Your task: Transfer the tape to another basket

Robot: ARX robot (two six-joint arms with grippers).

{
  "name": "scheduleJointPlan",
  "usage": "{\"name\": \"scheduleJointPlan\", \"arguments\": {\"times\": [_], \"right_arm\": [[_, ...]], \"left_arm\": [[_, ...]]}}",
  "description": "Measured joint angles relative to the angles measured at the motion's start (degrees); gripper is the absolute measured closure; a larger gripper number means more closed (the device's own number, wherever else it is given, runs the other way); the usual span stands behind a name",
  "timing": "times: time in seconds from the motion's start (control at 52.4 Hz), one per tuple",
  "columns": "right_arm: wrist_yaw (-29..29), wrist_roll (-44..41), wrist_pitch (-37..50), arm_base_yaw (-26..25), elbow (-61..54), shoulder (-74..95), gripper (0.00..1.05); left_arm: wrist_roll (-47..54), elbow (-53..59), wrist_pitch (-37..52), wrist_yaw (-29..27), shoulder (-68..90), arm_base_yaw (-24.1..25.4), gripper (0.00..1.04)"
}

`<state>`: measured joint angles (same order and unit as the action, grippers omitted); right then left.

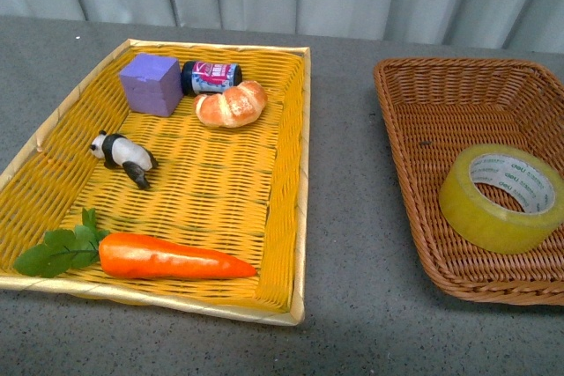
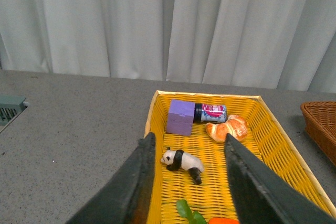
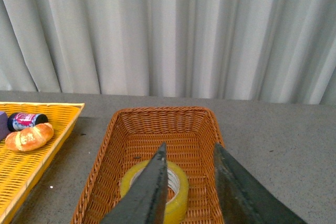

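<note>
A: Lighting? Even, soft, fairly bright in all three views, no hard glare.

B: Shadows?

A: Faint ones. The carrot point(image 1: 174, 258) and panda point(image 1: 123, 156) throw small soft shadows on the yellow tray point(image 1: 295, 173); a darker patch lies on the table point(image 1: 352, 244) along the front view's near edge.

B: Shine?

A: Mild highlight on the carrot, dull sheen on the tape point(image 1: 502, 197). The curtain point(image 3: 168, 30) reads flat grey-white.

B: Focus?

A: My left gripper point(image 2: 189, 145) and right gripper point(image 3: 190, 153) fingers look soft and dark up close (low detail). Slight grain overall; the front view is a touch soft.
</note>
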<state>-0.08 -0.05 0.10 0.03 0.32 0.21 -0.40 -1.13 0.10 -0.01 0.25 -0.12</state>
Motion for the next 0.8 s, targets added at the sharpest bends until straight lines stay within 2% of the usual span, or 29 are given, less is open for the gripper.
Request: {"name": "scheduleJointPlan", "arguments": {"times": [0.115, 0.21, 0.325, 0.363, 0.42, 0.802], "right_arm": [[0.0, 0.0, 0.0, 0.0, 0.0, 0.0, 0.48], [0.0, 0.0, 0.0, 0.0, 0.0, 0.0, 0.34], [0.0, 0.0, 0.0, 0.0, 0.0, 0.0, 0.14], [0.0, 0.0, 0.0, 0.0, 0.0, 0.0, 0.08], [0.0, 0.1, 0.0, 0.0, 0.0, 0.0, 0.08], [0.0, 0.0, 0.0, 0.0, 0.0, 0.0, 0.09]], "left_arm": [[0.0, 0.0, 0.0, 0.0, 0.0, 0.0, 0.41], [0.0, 0.0, 0.0, 0.0, 0.0, 0.0, 0.25], [0.0, 0.0, 0.0, 0.0, 0.0, 0.0, 0.07], [0.1, 0.0, 0.0, 0.0, 0.0, 0.0, 0.05], [0.1, 0.0, 0.0, 0.0, 0.0, 0.0, 0.07], [0.1, 0.0, 0.0, 0.0, 0.0, 0.0, 0.06]]}}
